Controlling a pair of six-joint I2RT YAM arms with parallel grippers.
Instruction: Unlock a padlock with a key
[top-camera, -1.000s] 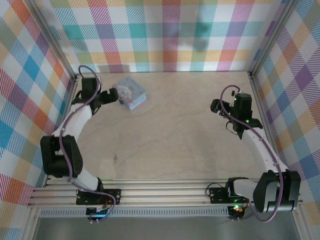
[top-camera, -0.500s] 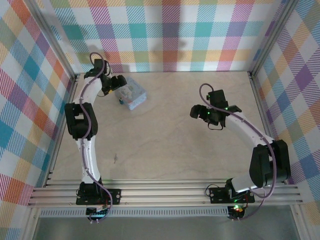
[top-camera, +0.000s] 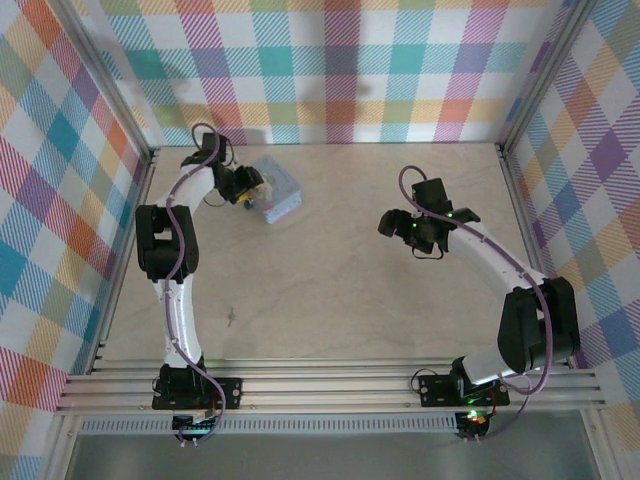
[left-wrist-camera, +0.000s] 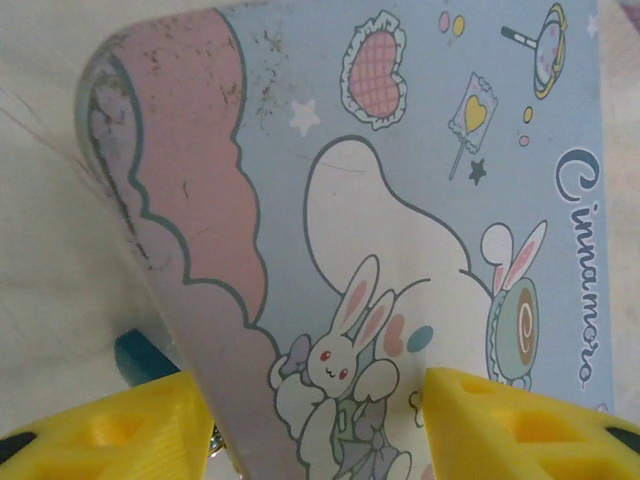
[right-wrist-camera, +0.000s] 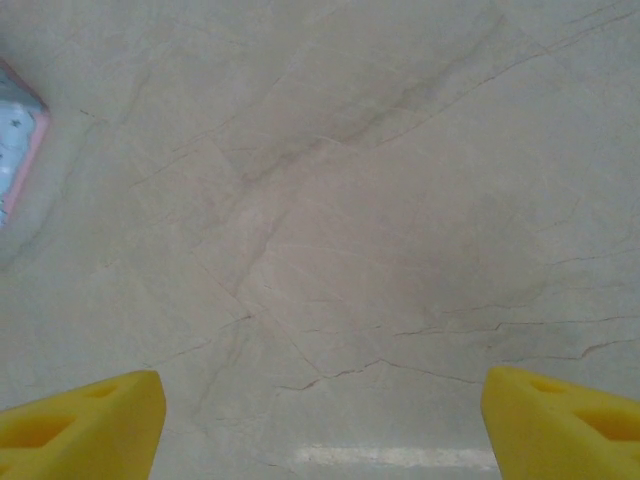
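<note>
You will find the padlock against the cartoon tin, its blue body partly hidden under the tin's left edge. Your left gripper hangs over that edge, fingers apart. Your right gripper, spread wide, hovers well right of the tin.

— Legible markings?
— One, on the tin lid, right edge: cursive dark-blue "Cinnamoro", running down the lid, cut off by the right-hand yellow finger.
— Brand or number?
— Cannot tell.

The left gripper crowds the left side of the tin; right of the tin the table lies open for passage.
</note>
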